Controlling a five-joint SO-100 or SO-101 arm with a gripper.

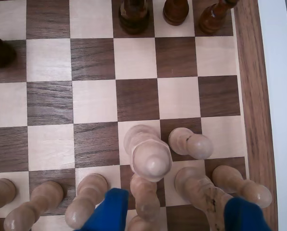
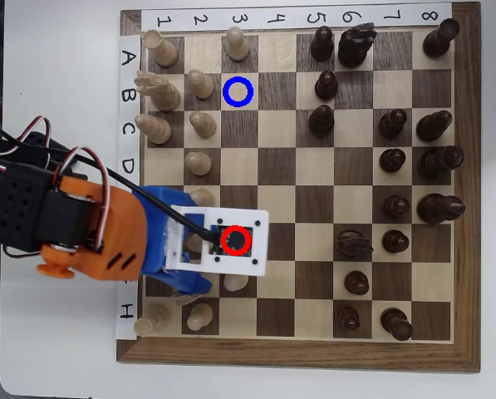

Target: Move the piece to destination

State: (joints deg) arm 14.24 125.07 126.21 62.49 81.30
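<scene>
In the wrist view my gripper [image 1: 174,214] is open, its two blue fingertips [image 1: 107,214] wide apart at the bottom edge. Just ahead of them stands the piece [image 1: 150,156], a cream queen with a wide crown on a light square, untouched. Other pale pieces crowd between and beside the fingers. In the overhead view the white camera mount [image 2: 227,241] hides the piece, and a red ring is drawn there. The destination [image 2: 238,92] is a bare light square with a blue ring, well up the board from the gripper. It is out of the wrist view.
A cream pawn [image 1: 191,143] stands close to the right of the piece. Pale pieces [image 2: 199,125] line the board's left columns and dark pieces [image 2: 393,125] fill the right side. The orange arm [image 2: 81,224] reaches in from the left. The board's wooden rim [image 1: 254,96] runs along the right.
</scene>
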